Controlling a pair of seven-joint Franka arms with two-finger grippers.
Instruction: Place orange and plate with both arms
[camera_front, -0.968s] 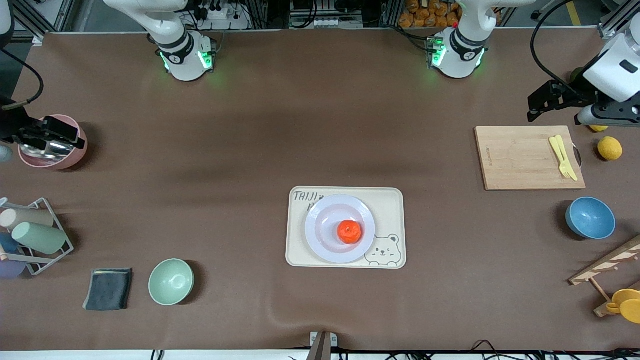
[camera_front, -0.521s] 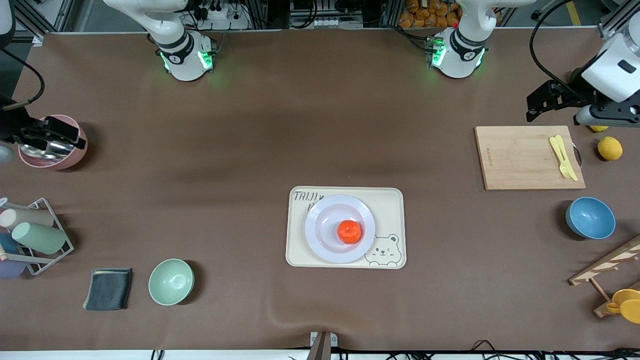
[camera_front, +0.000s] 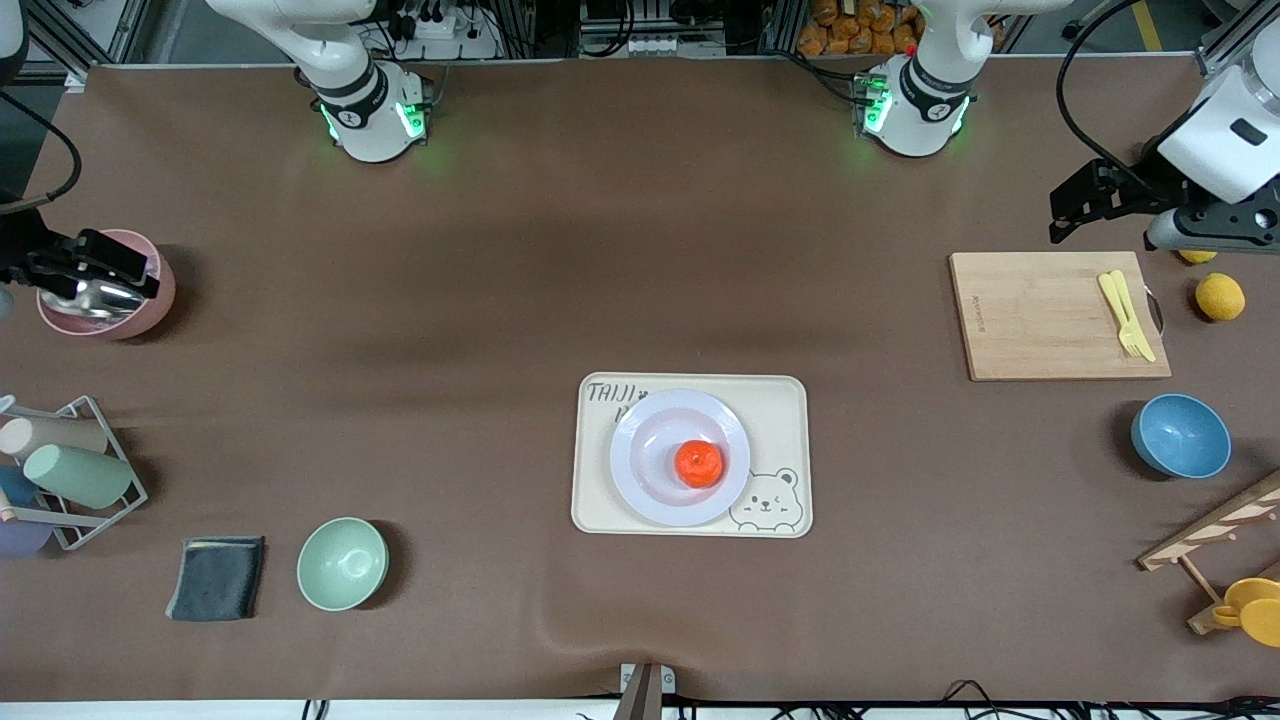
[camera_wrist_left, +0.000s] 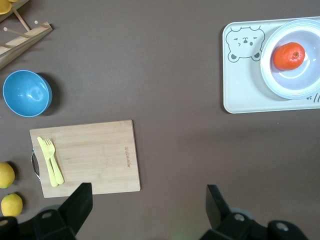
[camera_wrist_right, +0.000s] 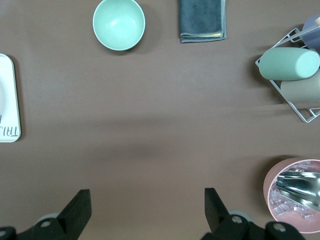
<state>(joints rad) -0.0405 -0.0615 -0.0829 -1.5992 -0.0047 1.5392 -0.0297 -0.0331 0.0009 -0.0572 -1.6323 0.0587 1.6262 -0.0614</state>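
Observation:
The orange (camera_front: 698, 464) sits on the pale plate (camera_front: 645, 470), which rests on the cream bear-printed tray (camera_front: 780, 420) in the middle of the table. The left wrist view also shows the orange (camera_wrist_left: 288, 55), plate (camera_wrist_left: 300, 85) and tray (camera_wrist_left: 245, 85). My left gripper (camera_front: 1078, 205) hangs open and empty in the air at the left arm's end, over bare table beside the cutting board (camera_front: 1050, 315); its open fingers frame bare mat (camera_wrist_left: 148, 192). My right gripper (camera_front: 100, 268) hangs open and empty over bare table beside the pink bowl (camera_front: 150, 310) at the right arm's end (camera_wrist_right: 147, 197).
A yellow fork and knife (camera_front: 1125, 312) lie on the cutting board, with lemons (camera_front: 1219, 296) beside it. A blue bowl (camera_front: 1180, 436) and a wooden rack (camera_front: 1215, 530) lie nearer the camera. A green bowl (camera_front: 342, 563), grey cloth (camera_front: 217, 577) and wire cup rack (camera_front: 75, 470) lie at the right arm's end.
Both grippers have hardly moved, staying open. The orange, plate and tray have not moved.

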